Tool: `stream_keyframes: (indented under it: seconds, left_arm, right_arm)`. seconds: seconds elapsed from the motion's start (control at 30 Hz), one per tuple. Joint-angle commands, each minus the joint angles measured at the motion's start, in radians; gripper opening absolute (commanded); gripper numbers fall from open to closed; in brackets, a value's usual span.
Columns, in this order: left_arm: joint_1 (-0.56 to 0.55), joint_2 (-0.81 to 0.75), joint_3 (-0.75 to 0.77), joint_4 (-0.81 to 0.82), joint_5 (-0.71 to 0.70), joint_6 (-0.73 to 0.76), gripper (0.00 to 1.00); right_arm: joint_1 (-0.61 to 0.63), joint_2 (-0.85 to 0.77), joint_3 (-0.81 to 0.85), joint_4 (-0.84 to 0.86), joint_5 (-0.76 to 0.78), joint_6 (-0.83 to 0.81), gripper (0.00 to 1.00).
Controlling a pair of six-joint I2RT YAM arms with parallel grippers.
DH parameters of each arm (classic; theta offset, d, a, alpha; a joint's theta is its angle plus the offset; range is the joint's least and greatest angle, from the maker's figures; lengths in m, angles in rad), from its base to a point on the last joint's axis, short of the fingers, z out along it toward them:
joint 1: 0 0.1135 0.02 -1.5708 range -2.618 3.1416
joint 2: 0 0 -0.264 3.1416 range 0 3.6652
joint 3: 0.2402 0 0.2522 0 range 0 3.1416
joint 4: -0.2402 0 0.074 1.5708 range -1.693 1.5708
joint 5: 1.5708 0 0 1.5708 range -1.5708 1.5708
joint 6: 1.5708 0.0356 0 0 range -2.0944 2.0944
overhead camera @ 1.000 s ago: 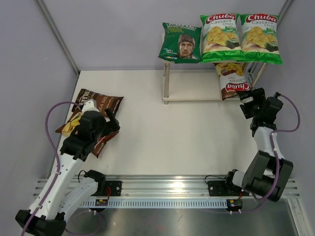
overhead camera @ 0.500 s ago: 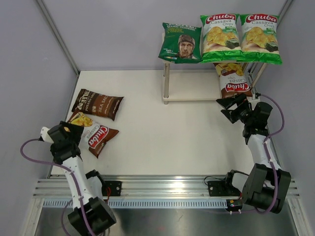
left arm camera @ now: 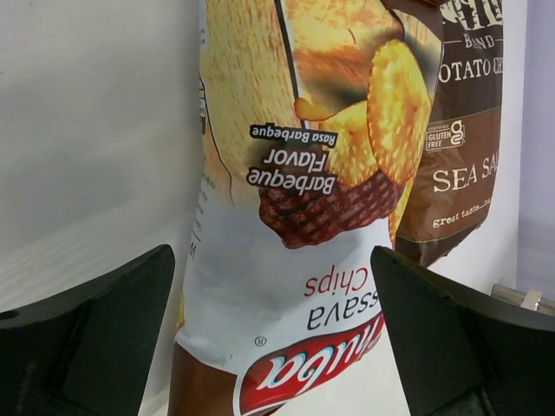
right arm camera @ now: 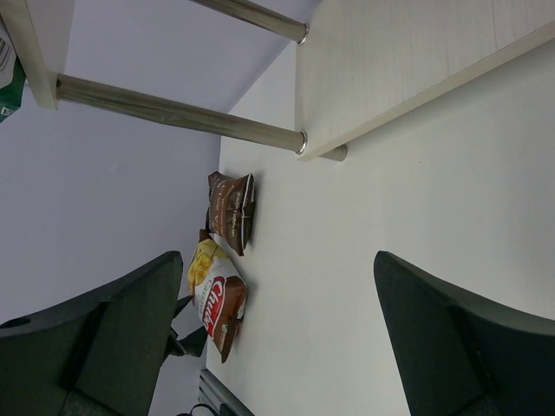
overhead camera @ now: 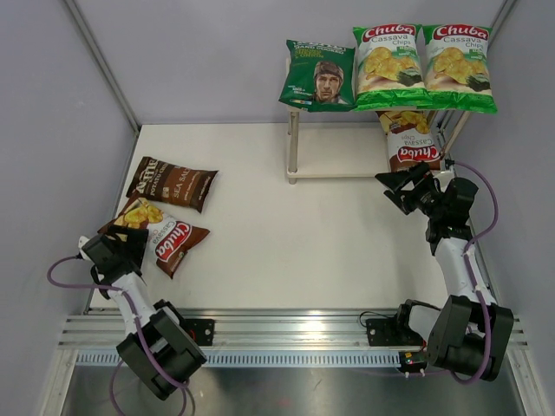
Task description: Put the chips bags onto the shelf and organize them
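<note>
The shelf point(overhead camera: 338, 173) stands at the back right. Its top board holds the dark green REAL bag point(overhead camera: 318, 75) and two green-white Chuba bags point(overhead camera: 388, 65) point(overhead camera: 457, 65). A brown Chuba bag point(overhead camera: 414, 143) lies on the lower board. A second brown Chuba bag point(overhead camera: 165, 238) and the Sea Salt bag point(overhead camera: 172, 184) lie on the table at the left. They also show in the left wrist view, Chuba point(left arm camera: 295, 217) and Sea Salt point(left arm camera: 460, 156). My left gripper point(overhead camera: 132, 243) point(left arm camera: 277, 347) is open and empty just in front of the brown Chuba bag. My right gripper point(overhead camera: 395, 186) point(right arm camera: 277, 338) is open and empty beside the shelf's lower board point(right arm camera: 408, 61).
Grey walls enclose the table on the left, back and right. The right wrist view looks across the table at the Sea Salt bag point(right arm camera: 232, 211) and the brown Chuba bag point(right arm camera: 217, 299). An aluminium rail point(overhead camera: 286, 325) runs along the near edge.
My left arm has drawn back from over the two bags to the near left edge. My right gripper has moved left along the front of the lower tier and turned to face left.
</note>
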Motion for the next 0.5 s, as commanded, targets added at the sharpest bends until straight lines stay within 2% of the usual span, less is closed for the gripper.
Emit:
stream_keyframes:
  seconds: [0.0, 0.3, 0.37, 0.47]
  left_arm:
    - [0.005, 0.041, -0.033, 0.129, 0.054, -0.010, 0.99]
    - [-0.032, 0.190, -0.096, 0.266, 0.067, -0.055, 0.98]
    - [-0.032, 0.218, -0.117, 0.309, 0.074, -0.070, 0.94]
    - [-0.032, 0.239, -0.139, 0.364, 0.093, -0.085, 0.74]
  right_arm:
    - [0.009, -0.027, 0.046, 0.038, -0.025, -0.008, 0.99]
    - [0.029, -0.037, 0.056, -0.025, 0.009, -0.054, 0.99]
    - [0.037, -0.035, 0.055, -0.027, 0.015, -0.054, 1.00]
    - [0.047, -0.037, 0.059, -0.037, 0.018, -0.063, 1.00]
